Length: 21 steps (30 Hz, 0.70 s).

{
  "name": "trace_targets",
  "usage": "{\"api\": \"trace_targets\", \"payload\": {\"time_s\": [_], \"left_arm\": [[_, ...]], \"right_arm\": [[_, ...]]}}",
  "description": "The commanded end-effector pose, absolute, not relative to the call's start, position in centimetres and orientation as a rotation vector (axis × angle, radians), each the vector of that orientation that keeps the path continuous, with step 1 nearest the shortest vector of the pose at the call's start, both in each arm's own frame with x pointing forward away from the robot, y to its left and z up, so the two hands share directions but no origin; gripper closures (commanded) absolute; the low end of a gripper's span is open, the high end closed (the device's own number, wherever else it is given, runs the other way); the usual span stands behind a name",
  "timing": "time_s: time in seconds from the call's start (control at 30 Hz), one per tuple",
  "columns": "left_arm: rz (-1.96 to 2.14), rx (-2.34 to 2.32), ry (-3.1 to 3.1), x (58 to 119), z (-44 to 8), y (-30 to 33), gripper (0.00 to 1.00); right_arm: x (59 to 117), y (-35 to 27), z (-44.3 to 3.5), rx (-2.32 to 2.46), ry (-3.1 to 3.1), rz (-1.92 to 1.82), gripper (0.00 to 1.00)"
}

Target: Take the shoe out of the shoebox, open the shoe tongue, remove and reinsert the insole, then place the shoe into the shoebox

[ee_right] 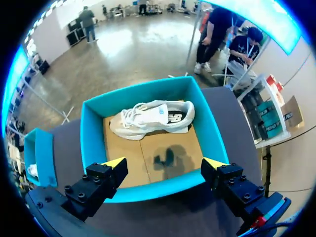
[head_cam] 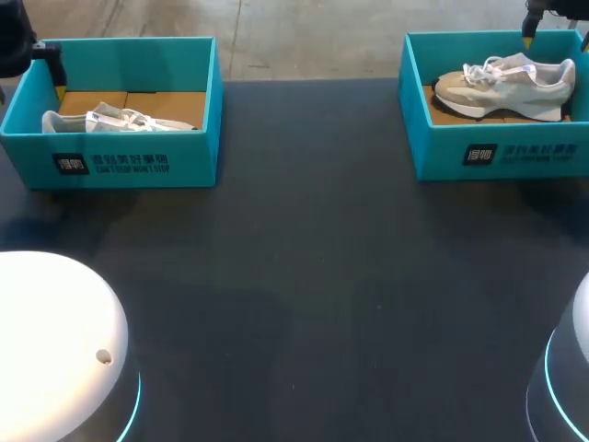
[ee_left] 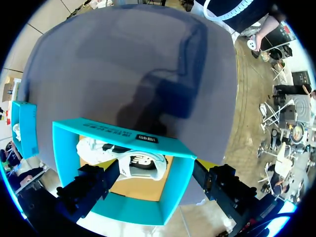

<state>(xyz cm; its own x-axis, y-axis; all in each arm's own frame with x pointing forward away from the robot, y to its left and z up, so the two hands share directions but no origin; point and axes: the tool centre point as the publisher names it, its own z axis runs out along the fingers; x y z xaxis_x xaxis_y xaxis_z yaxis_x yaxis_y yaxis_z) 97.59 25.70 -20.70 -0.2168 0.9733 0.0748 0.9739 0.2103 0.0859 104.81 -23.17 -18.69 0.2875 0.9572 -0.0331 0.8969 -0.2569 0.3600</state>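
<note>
Here, from the head view, two blue boxes sit on the dark tabletop [head_cam: 304, 276], well apart. The left box [head_cam: 120, 161] is at the far left side, and a white shoe [head_cam: 115, 120] lies inside it on the brown floor. The right box [head_cam: 497, 152] is at the far right side, and a white and tan shoe [head_cam: 506, 85] lies inside it, on its sole. The left end effector [head_cam: 53, 74] hangs at the far left edge of the left box. The right end effector [head_cam: 532, 28] hangs over the far edge of the right box. From here I cannot tell how wide either one is.

In the left wrist view, the left end effector [ee_left: 157, 170] is spread wide and holds nothing. The left box [ee_left: 123, 136] is right under it, between the two fingers. The white shoe [ee_left: 123, 157] lies in the box near the wall ahead of the fingers.

In the right wrist view, the right end effector [ee_right: 164, 164] is spread wide too, and it holds nothing. The right box [ee_right: 143, 94] is under and ahead of it. The white and tan shoe [ee_right: 150, 116] lies by the far wall of the box, not touching the fingers. The left box [ee_right: 42, 158] shows off to the side.
</note>
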Motion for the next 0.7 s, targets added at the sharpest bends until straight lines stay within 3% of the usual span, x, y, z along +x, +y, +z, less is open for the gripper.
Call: {"api": "trace_targets", "payload": {"time_s": [0.03, 0.7], "left_arm": [[-0.182, -1.964, -2.439, 97.5, -20.7, 25.7, 0.0], [-0.182, -1.964, -2.439, 97.5, -20.7, 25.7, 0.0]], "right_arm": [[108.2, -24.1, -19.5, 2.311, 1.705, 0.24, 0.0], [112.1, -30.0, -23.3, 2.41, 1.724, 0.137, 0.0]]}}
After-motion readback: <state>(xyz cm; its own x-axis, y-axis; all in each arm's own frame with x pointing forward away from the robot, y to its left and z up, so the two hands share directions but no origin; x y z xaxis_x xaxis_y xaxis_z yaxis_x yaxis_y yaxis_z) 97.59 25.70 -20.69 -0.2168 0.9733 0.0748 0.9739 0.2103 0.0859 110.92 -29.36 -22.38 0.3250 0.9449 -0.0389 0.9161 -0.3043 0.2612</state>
